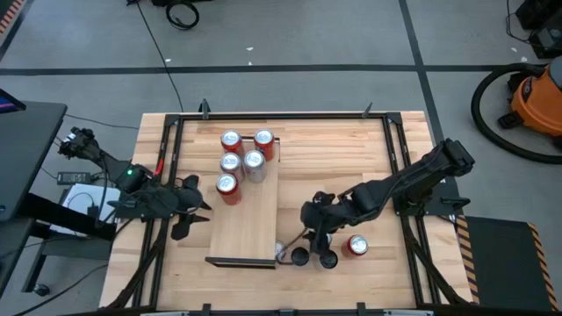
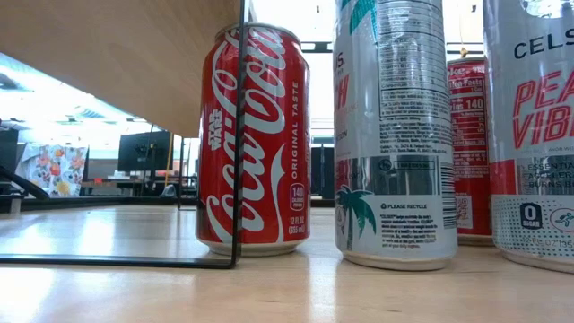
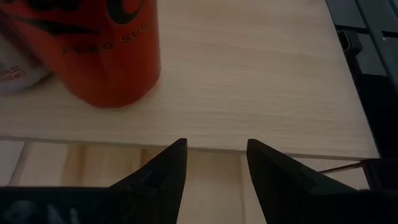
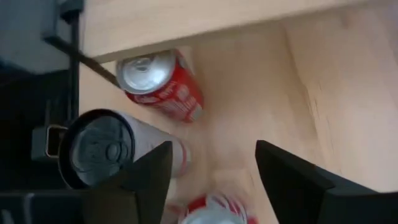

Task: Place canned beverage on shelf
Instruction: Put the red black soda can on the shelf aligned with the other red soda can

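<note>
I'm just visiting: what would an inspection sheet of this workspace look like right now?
Surface: wooden table with a black frame.
Job's things: five cans stand at the far end of the shelf; several loose cans sit on the table by its near end.
Clutter: nothing seen.
Hands: left hand open at the shelf's edge; right hand open over the loose cans.
Cables: black cable on the floor.
Surroundings: orange vacuum beyond the table.
</note>
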